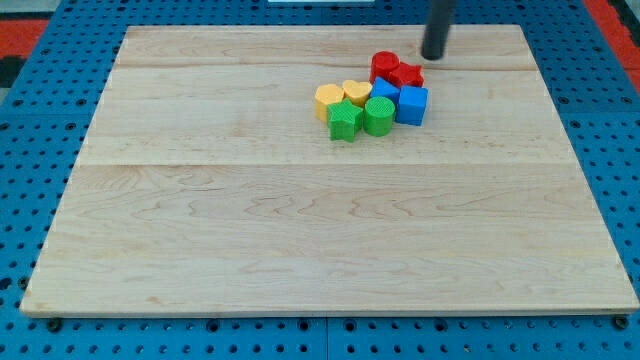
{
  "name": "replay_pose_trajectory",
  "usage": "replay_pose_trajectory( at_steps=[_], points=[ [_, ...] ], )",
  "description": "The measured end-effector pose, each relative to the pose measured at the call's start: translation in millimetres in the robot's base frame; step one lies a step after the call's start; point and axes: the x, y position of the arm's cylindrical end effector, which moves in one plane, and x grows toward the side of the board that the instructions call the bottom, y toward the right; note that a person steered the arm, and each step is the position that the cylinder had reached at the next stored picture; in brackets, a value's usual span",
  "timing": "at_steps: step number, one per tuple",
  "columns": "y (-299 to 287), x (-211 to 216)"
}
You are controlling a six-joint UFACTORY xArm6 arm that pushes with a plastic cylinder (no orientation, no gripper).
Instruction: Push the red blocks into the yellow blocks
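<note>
A red round block and a red star-shaped block sit together near the view's top, right of centre. Left and below them, a yellow hexagonal block and a yellow heart-shaped block sit side by side. A blue block lies between the reds and the yellow heart. My tip stands just to the right of and above the red star block, a small gap apart.
A blue cube sits below the red star. A green star-like block and a green cylinder sit below the yellows. All rest on the wooden board, framed by blue pegboard.
</note>
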Motion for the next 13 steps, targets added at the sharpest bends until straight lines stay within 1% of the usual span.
replay_pose_trajectory(
  at_steps=[1,3,4,5,6,8,9,10,11,12,13],
  points=[
    [-29.5,12.1],
    [-67.3,10.2],
    [-66.3,-2.3],
    [-74.1,-35.9],
    [-86.3,-11.1],
    [-107.1,-7.4],
    [-115.1,5.0],
    [-109.5,0.6],
    [-59.3,-6.8],
    [20.5,11.3],
    [3.5,58.5]
  ],
)
